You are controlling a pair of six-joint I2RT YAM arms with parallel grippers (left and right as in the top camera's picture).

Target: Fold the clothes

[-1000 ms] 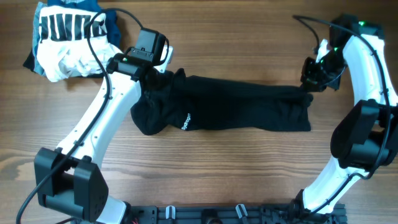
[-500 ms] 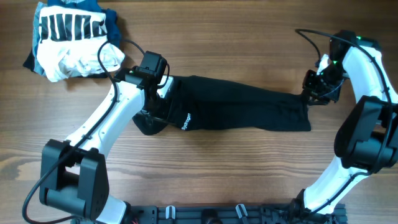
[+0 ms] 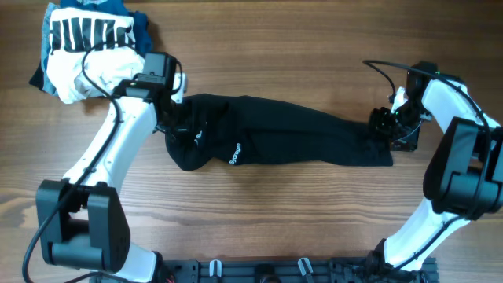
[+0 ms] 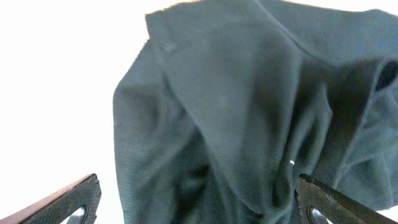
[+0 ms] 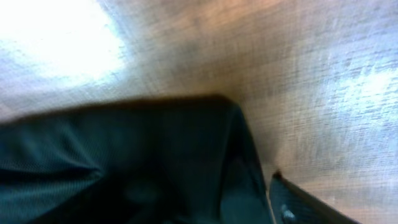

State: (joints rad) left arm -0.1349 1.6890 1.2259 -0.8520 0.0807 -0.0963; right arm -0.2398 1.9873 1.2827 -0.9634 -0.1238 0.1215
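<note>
The clothes, a black shirt [image 3: 291, 137], lie folded into a long band across the middle of the table, with a small white logo [image 3: 233, 153] near the front left. My left gripper [image 3: 170, 119] hovers over the shirt's bunched left end. In the left wrist view its fingers [image 4: 71, 200] stand wide open, and dark fabric [image 4: 236, 112] lies loose under the gap. My right gripper [image 3: 383, 128] is over the shirt's right end. Only one of its fingers [image 5: 301, 204] shows, right beside the cloth's right edge, so the jaws stand open.
A bundle of white, blue and striped garments [image 3: 90, 47] lies at the back left corner, close behind my left arm. Bare wooden tabletop [image 3: 275, 212] runs along the front of the shirt and behind it. The arms' bases stand at the front edge.
Both grippers have opened and let go of the shirt's ends. The left gripper moved left towards the front; the right moved a little left onto the shirt's right end. The raised left end has settled.
</note>
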